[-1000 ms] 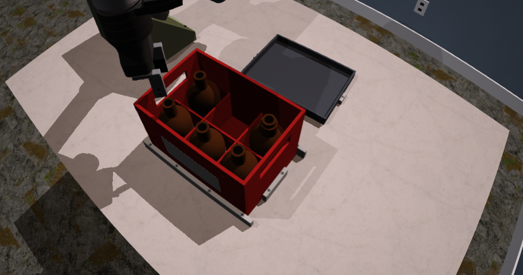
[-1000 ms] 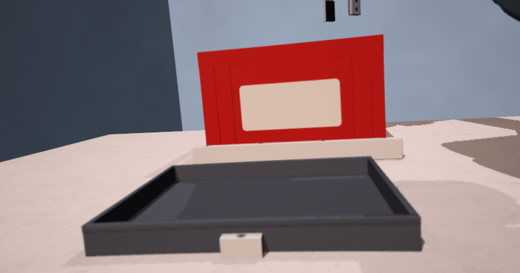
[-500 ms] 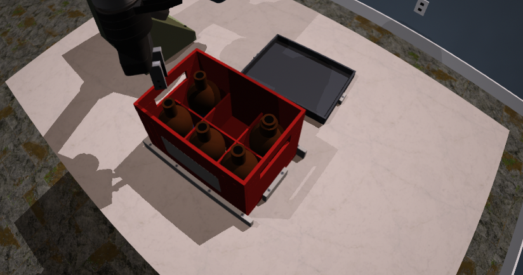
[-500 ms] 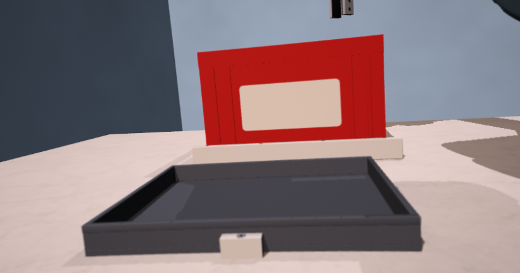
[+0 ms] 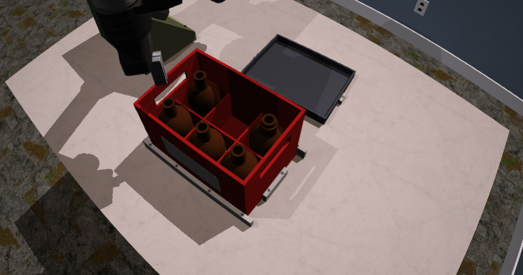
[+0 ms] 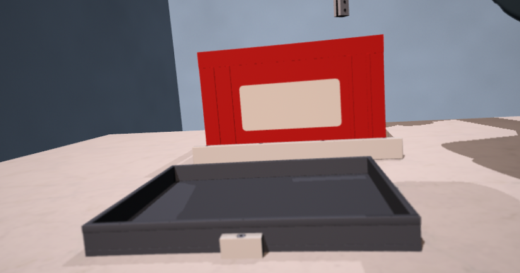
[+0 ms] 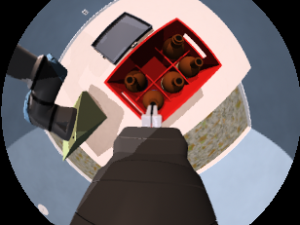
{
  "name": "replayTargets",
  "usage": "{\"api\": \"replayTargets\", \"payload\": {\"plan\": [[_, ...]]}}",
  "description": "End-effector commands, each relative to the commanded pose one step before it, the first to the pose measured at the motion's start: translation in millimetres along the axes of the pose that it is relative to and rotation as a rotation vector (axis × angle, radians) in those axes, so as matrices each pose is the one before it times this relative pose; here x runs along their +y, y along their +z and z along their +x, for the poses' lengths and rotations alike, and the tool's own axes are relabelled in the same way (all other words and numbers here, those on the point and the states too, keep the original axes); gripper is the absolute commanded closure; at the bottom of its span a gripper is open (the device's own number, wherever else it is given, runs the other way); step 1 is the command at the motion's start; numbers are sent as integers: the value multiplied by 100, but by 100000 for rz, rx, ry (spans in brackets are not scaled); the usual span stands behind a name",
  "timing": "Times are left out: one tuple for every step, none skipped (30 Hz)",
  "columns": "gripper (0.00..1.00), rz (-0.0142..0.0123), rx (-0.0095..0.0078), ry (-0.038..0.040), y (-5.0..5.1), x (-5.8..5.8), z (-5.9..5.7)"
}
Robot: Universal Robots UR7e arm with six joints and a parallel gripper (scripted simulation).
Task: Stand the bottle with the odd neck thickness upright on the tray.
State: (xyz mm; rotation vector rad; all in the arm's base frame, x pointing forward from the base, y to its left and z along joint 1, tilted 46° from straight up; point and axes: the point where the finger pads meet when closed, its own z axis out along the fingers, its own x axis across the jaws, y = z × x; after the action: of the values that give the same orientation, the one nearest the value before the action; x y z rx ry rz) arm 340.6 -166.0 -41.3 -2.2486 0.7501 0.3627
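A red crate (image 5: 223, 126) with six cells stands on the table and holds five brown bottles, all upright. The bottle at the right (image 5: 268, 122) has a visibly thicker neck ring than the others (image 5: 199, 79) (image 5: 169, 106) (image 5: 202, 130). One cell at the back is empty. My gripper (image 5: 159, 74) hangs well above the crate's left end, fingers shut together with nothing between them; it also shows in the exterior view (image 6: 341, 5) and the wrist view (image 7: 153, 116). The dark grey tray (image 5: 299, 77) lies empty behind the crate.
The crate (image 6: 293, 92) sits against pale stop bars (image 5: 199, 181) fixed on the table. The tray (image 6: 254, 205) has a small pale block (image 6: 240, 244) at its front edge. The arm's olive base (image 5: 172, 35) stands left of the crate.
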Motion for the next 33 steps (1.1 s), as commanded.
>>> {"api": "replayTargets", "payload": {"plan": [[100,-38,130,-7,-49,18,30],[100,0,0,0,0,0,0],[100,0,0,0,0,0,0],[100,0,0,0,0,0,0],[100,0,0,0,0,0,0],[100,0,0,0,0,0,0],[100,0,0,0,0,0,0],[100,0,0,0,0,0,0],[100,0,0,0,-2,-19,-16],[100,-1,1,0,-14,-114,-97],[100,-2,2,0,-31,-267,-226],[100,-2,2,1,-44,-438,-376],[100,-3,3,1,-49,-597,-521],[100,-2,2,0,-41,-720,-643],[100,0,0,0,0,0,0],[100,0,0,0,0,0,0],[100,-1,2,0,-21,-791,-725],[100,0,0,0,6,-805,-758],[100,2,-1,-1,32,-762,-738],[100,3,-2,-1,50,-668,-664],[100,3,-2,-1,55,-537,-546],[100,3,-2,-1,49,-385,-398],[100,2,-1,-1,33,-231,-242],[100,1,-1,0,15,-98,-103],[100,0,0,0,2,-16,-17],[100,0,0,0,0,0,0],[100,0,0,0,0,0,0],[100,0,0,0,0,0,0],[100,0,0,0,0,0,0],[0,0,0,0,0,0,0],[0,0,0,0,0,0,0],[0,0,0,0,0,0,0],[0,0,0,0,0,0,0]]}}
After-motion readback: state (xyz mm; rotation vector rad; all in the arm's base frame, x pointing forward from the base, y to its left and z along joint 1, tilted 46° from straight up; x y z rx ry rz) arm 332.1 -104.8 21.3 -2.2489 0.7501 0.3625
